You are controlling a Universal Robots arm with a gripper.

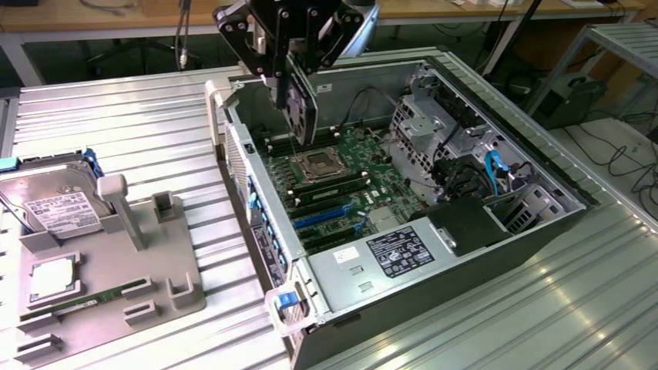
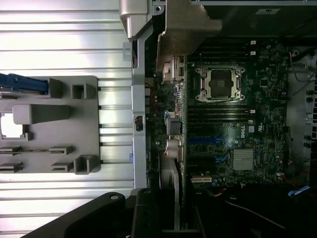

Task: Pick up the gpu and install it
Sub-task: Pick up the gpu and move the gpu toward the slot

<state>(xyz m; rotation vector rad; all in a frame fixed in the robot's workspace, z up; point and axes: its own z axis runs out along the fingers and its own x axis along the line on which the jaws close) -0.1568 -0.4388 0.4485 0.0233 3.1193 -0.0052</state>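
**Progress of the installation.** The end effector hangs over the far end of the open case, its fingers clamped on the gpu. The card is held on edge, clear of everything below it. The pick-up part of the task can therefore be judged complete.

In the wrist view the gpu appears edge-on, with its fan side towards the case wall. It runs along the rear margin of the motherboard, above the memory slots by the processor socket. In the exterior view its lower edge stands above the board near the processor socket. The blue slots lie nearer the camera and carry no card.

Installation is thus not yet done. The card is airborne, not seated in any slot, and whether it is lined up with one cannot be told from these views.

On the table, at the exterior view's left, the grey fixture holds the hard drive and the memory stick. Both are well apart from the end effector.
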